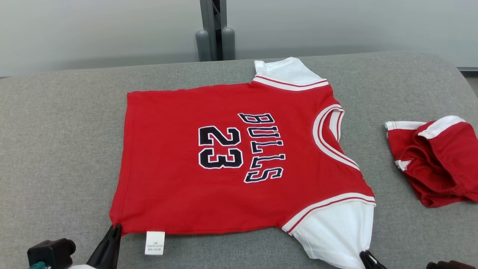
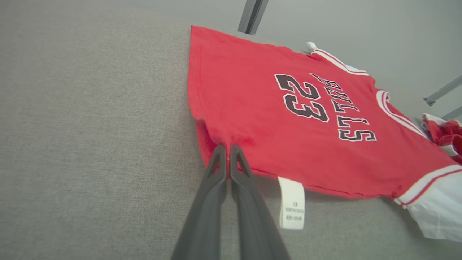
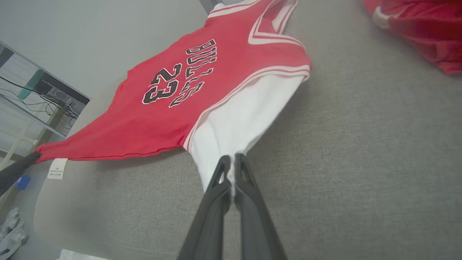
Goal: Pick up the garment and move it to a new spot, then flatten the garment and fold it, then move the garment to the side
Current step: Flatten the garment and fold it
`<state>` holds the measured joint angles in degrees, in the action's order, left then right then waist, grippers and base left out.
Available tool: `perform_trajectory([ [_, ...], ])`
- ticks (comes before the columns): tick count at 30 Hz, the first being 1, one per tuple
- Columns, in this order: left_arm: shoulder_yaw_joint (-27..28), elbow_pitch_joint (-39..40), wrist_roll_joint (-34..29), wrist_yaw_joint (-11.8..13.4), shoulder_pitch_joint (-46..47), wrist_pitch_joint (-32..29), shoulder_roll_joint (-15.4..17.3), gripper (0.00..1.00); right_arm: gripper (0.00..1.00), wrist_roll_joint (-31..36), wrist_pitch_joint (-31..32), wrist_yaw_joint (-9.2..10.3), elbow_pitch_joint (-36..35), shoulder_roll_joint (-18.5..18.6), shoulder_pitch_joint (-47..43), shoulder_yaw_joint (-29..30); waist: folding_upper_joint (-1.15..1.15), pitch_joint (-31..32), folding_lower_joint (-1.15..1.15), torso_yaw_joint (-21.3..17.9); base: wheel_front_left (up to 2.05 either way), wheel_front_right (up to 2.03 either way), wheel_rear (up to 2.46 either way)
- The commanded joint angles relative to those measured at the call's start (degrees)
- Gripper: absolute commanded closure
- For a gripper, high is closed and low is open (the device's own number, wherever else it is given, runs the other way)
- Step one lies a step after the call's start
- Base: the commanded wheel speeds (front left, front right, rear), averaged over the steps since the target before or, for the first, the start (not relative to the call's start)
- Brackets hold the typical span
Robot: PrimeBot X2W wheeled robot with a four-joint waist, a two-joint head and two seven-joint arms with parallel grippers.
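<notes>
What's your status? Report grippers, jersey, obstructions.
Both shut: left gripper on jersey hem corner, right gripper on its white sleeve. Jersey spread out, print up, unfolded. Crumpled red garment lies apart to the right, not touching it.

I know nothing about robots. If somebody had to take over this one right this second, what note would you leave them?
Left hand: shut, pinching the jersey at its bottom hem corner.
Right hand: shut on the tip of the near white sleeve.
Jersey: spread out almost flat, print up, on the grey pad. A second red garment lies crumpled, apart from it, to the robot's right.
Done: the jersey looks laid out and flattened.
Left: fold it, then move it to the side.
</notes>
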<state>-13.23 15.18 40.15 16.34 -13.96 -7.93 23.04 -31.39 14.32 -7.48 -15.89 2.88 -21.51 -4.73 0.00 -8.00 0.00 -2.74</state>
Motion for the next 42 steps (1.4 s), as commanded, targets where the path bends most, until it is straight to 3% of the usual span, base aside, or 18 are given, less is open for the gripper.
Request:
perform_trajectory([
  [1,0.47,1.09,0.57,0.67,-1.10,-1.11,0.90,1.00,1.00,0.27,0.87,-0.04,-0.76,0.17,-1.27,0.41,0.00,-0.22,0.00,-0.12,0.00,0.00,0.00],
  [9,1.37,4.37,0.58,2.53,-1.43,-4.45,2.88,1.00,1.00,-0.67,2.79,-0.04,-1.79,0.14,-1.00,1.49,0.00,-1.54,0.00,-0.65,0.00,0.00,0.00],
  [21,1.55,5.33,-0.34,1.92,5.95,-5.65,3.85,1.00,1.00,-1.03,1.01,-0.04,-2.95,0.15,8.94,3.22,0.00,-4.91,0.00,-0.26,0.00,0.00,0.00],
  [30,1.50,0.69,0.53,-0.26,15.80,-7.02,4.20,1.00,1.00,3.49,3.37,-0.04,2.56,0.19,25.72,2.27,0.00,-9.34,0.00,1.19,0.00,0.00,0.00],
  [42,-1.37,-9.84,1.84,-4.57,28.89,-6.26,0.28,1.00,1.00,5.79,5.82,-0.04,15.62,1.08,44.38,3.78,0.00,-17.75,0.00,4.31,0.00,0.00,0.00],
])
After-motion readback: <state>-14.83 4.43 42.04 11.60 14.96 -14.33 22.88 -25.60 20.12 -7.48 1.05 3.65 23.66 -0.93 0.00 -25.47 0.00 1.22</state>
